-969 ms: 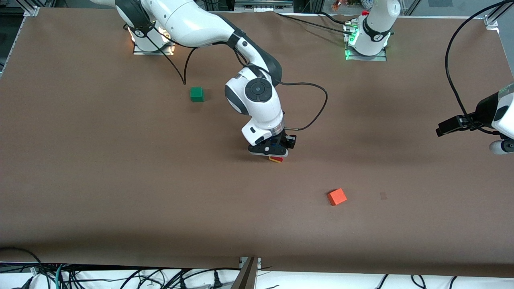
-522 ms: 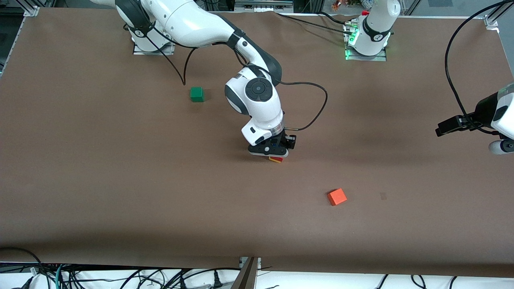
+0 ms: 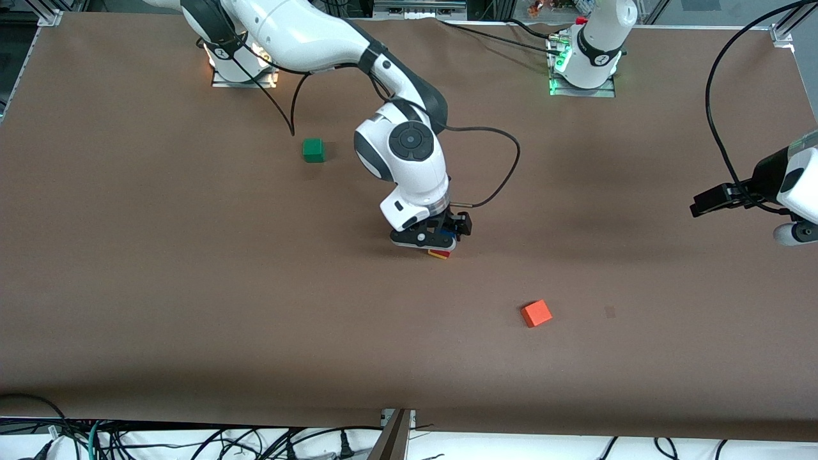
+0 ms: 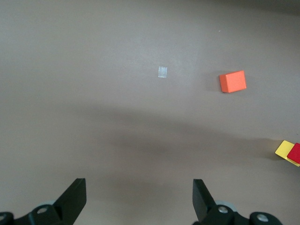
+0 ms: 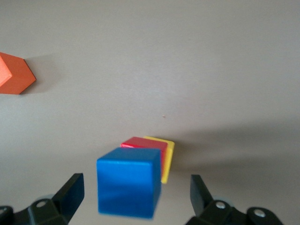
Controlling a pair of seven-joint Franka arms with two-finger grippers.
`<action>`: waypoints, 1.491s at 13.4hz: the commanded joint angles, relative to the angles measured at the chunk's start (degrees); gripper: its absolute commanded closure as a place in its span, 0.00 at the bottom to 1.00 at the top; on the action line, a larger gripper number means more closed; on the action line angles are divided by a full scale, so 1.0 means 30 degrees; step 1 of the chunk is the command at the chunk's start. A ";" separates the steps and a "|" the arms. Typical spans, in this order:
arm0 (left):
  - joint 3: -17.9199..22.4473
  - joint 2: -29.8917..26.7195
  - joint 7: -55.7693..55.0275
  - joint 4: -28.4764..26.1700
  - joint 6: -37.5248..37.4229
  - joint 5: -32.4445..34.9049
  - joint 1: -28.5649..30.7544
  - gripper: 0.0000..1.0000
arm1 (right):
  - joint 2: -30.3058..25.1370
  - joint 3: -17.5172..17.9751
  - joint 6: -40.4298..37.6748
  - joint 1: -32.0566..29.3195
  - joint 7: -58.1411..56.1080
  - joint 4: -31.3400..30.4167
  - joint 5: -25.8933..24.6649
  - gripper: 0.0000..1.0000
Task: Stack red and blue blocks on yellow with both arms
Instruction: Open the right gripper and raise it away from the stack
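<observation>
The blue block [image 5: 126,187] rests on the red block [image 5: 140,142], which rests on the yellow block [image 5: 168,159], in a stack in the middle of the table. My right gripper [image 5: 136,193] is open around the blue block, with a gap on each side between block and fingers. In the front view the right gripper [image 3: 439,244] hides most of the stack; only a sliver of red and yellow [image 3: 438,254] shows beneath it. My left gripper [image 4: 139,197] hangs open and empty over bare table at the left arm's end.
An orange-red cube [image 3: 536,313] lies nearer the front camera than the stack, toward the left arm's end. A green cube [image 3: 313,149] sits farther from the camera, toward the right arm's end. A small tape mark [image 4: 162,72] is on the table beside the orange-red cube.
The right gripper's fingers have opened and let go of the blue block, which stays on the stack. The left arm has hardly moved.
</observation>
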 commanded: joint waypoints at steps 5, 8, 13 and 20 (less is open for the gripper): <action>0.0023 0.0122 0.0336 0.0296 -0.0028 -0.0110 -0.0077 0.00 | -0.4546 0.0133 -0.8016 -0.3760 -0.4814 -0.0341 0.2925 0.00; 0.0023 0.0123 0.0395 0.0296 -0.0028 -0.0110 -0.0019 0.00 | -0.6564 0.0015 -1.0984 -0.5580 -0.7628 -0.1389 0.3108 0.00; -0.0006 0.0152 0.0307 0.0296 -0.0028 -0.0110 -0.0106 0.00 | -1.2423 -0.1802 -1.0464 -0.6663 -1.1677 -0.8883 0.2758 0.00; 0.0053 0.0181 0.0366 0.0296 -0.0028 -0.0110 0.0040 0.00 | -1.7911 0.1655 -0.8147 -1.1735 -1.3848 -1.5488 0.0414 0.00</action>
